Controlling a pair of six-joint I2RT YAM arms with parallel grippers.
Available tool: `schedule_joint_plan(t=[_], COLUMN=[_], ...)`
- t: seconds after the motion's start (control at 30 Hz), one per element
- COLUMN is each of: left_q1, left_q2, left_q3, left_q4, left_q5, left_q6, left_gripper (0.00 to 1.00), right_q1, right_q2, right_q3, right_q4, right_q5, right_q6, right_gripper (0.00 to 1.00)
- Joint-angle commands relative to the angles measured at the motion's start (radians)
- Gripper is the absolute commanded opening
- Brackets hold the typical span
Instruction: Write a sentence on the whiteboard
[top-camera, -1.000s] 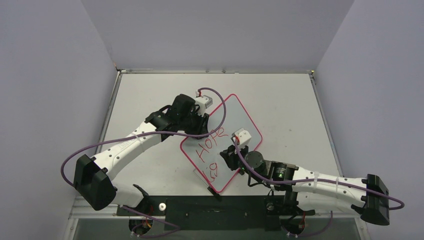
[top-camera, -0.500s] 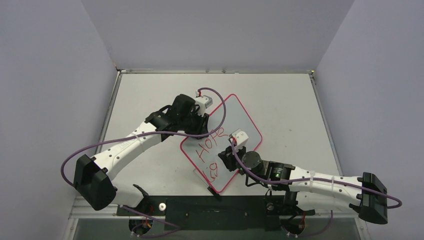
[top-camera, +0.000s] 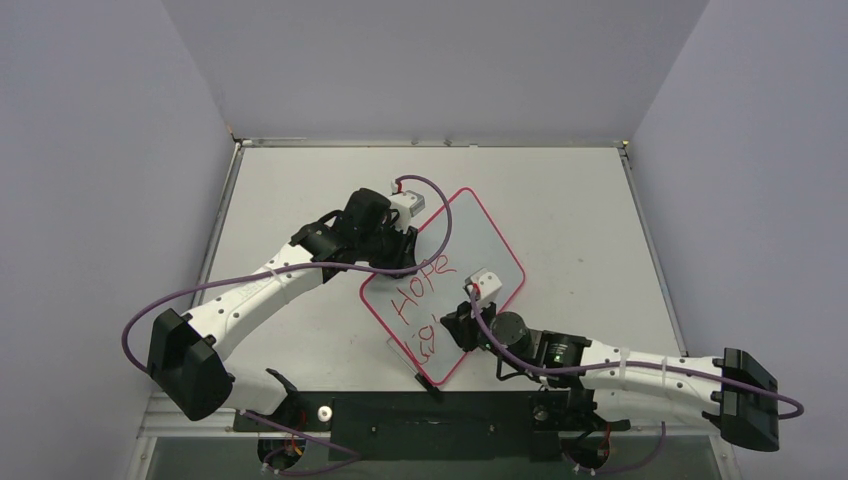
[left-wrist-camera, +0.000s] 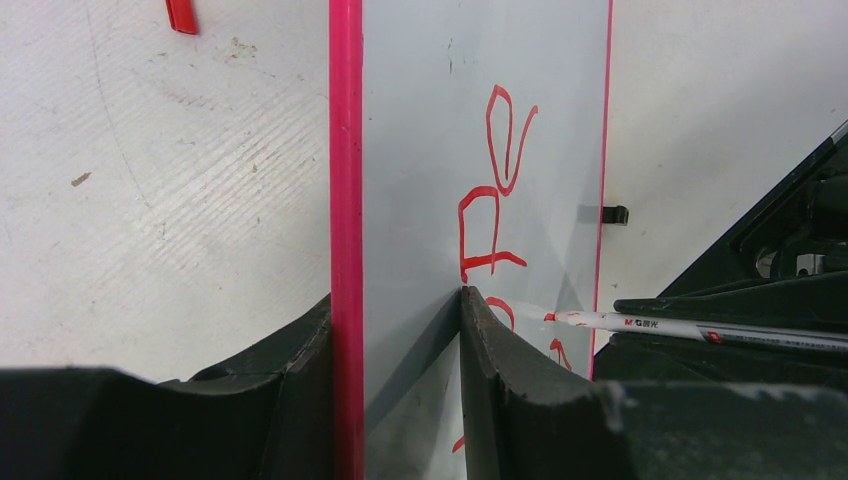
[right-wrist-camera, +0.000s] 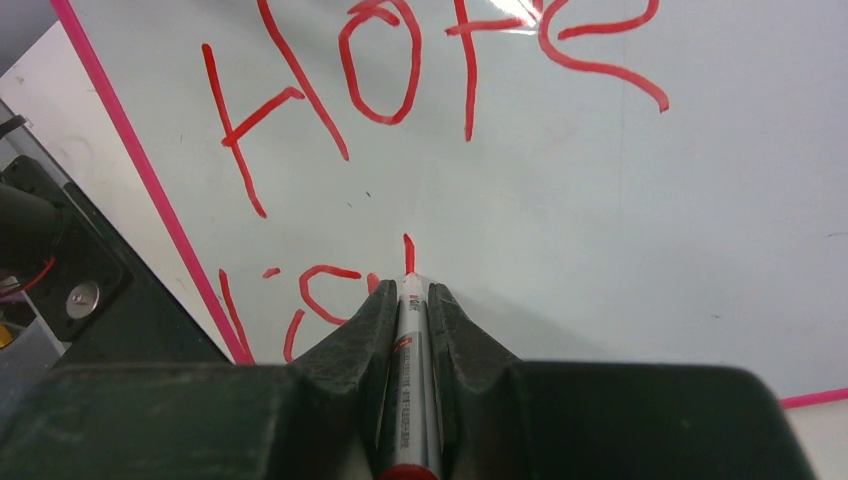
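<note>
The whiteboard (top-camera: 475, 235) lies tilted on the table, red rim all round. The sentence (top-camera: 420, 285) reads "HOPE" in red, with a few more strokes (right-wrist-camera: 320, 295) on a second line below. My left gripper (left-wrist-camera: 395, 297) is shut on the whiteboard's far-left edge, with the pink rim (left-wrist-camera: 346, 150) between its fingers. My right gripper (right-wrist-camera: 408, 290) is shut on a white marker (right-wrist-camera: 408, 380). The marker's red tip touches the board at a short vertical stroke (right-wrist-camera: 407, 252). The marker also shows in the left wrist view (left-wrist-camera: 680, 325).
A small red piece (left-wrist-camera: 181, 15) lies on the table beyond the board. A small black clip (left-wrist-camera: 612, 214) sits at the board's near corner. The black mounting plate (top-camera: 440, 415) runs along the near edge. Grey walls enclose the table.
My right gripper with the marker has shifted slightly toward the near edge on the second line. The left arm and the board have not moved.
</note>
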Motion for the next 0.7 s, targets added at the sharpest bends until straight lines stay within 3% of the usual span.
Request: schedule_joint_plan(t=[0.0,0.67], left_q1=[-0.014,-0.014], left_q2=[0.044,0.048], left_q3=[-0.029,-0.029], left_q4=[-0.109,-0.108], left_q5=[-0.220,-0.223], left_q6=[0.164,0.164], left_gripper=[0.00,0.00], right_q1=[0.008,0.110], right_q2=[-0.019,-0.018], right_q3=[-0.065,-0.029], right_q4=[-0.044,-0.134], right_q5=[-0.048,0.083], right_q6=[0.070,0.102], right_gripper=[0.00,0.00])
